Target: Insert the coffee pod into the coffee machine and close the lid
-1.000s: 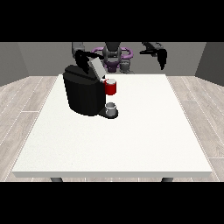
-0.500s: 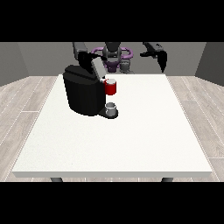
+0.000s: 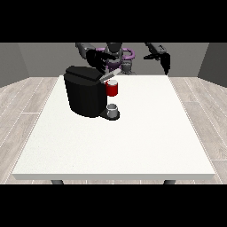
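Observation:
A black coffee machine (image 3: 86, 95) stands on the white table (image 3: 133, 142), left of its middle. Its grey lid (image 3: 109, 76) slants low over a red cylinder (image 3: 113, 89) at the machine's front. I cannot tell whether that cylinder is the pod or part of the machine. The hand at the view's left (image 3: 98, 60) is just behind and above the lid, close to its hinge end. Well clear of the machine, the hand at the view's right (image 3: 165, 60) hangs over the table's far right corner with straight fingers pointing down and holds nothing.
A small grey cup (image 3: 113, 109) sits on the machine's base under the red cylinder. The robot's purple and grey torso (image 3: 117, 53) is at the table's far edge. Wooden floor surrounds the table.
The lid has swung from nearly upright down to a low slant over the red cylinder. The hand at the view's left moved to the view's right at about the same height. The other hand drifted slightly.

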Motion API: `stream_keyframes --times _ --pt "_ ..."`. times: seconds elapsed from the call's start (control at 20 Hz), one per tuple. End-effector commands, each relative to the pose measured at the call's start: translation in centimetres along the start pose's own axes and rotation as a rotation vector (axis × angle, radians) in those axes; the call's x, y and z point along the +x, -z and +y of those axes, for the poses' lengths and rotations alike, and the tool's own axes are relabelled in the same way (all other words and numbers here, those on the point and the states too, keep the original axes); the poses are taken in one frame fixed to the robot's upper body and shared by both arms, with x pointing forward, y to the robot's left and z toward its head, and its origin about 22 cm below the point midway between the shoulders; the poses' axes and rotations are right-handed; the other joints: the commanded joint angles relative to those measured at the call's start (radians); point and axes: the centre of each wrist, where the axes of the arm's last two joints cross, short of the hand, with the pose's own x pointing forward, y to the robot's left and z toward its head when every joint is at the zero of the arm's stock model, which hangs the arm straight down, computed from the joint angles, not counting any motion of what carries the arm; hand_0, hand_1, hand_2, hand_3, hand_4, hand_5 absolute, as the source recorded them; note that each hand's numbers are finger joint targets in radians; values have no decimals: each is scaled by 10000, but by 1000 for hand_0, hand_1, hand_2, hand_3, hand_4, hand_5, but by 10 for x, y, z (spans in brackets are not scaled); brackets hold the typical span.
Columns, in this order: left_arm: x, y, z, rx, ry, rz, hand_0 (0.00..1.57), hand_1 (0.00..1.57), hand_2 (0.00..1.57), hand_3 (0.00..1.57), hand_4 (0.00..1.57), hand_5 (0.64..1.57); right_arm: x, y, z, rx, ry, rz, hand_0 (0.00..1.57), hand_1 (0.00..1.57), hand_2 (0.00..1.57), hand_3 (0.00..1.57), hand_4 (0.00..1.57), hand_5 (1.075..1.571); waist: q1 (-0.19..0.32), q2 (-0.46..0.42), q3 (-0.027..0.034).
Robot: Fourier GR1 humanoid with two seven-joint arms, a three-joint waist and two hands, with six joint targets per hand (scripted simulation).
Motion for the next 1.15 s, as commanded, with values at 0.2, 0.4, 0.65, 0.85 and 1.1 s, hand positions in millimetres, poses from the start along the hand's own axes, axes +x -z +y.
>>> stream_keyframes --times 0.2,0.4,0.65,0.85,1.1 --pt "9 1 -6 -151 -86 270 0 0 0 0 0 1571 -12 -1 15 357 -665 -118 0 0 0 0 141 1571 137 -268 5" --pt "15 4 -26 -405 -32 -720 0 0 0 0 182 1571 7 14 21 271 -682 -391 0 0 0 0 73 1571 319 -124 5" --pt "-6 -9 -37 -249 -269 -554 0 0 0 0 205 1571 3 3 55 1121 122 -957 0 0 0 0 132 1571 -231 -684 4" --pt "-24 -28 -16 -27 -328 86 0 0 0 0 192 1571 -28 -32 67 1688 1284 -840 0 0 0 0 275 1571 -641 -1460 4" --pt "-37 -34 -11 460 -369 568 0 0 0 0 192 1571 -72 -89 82 646 2349 6 0 0 0 0 157 1571 -1185 -1770 6"
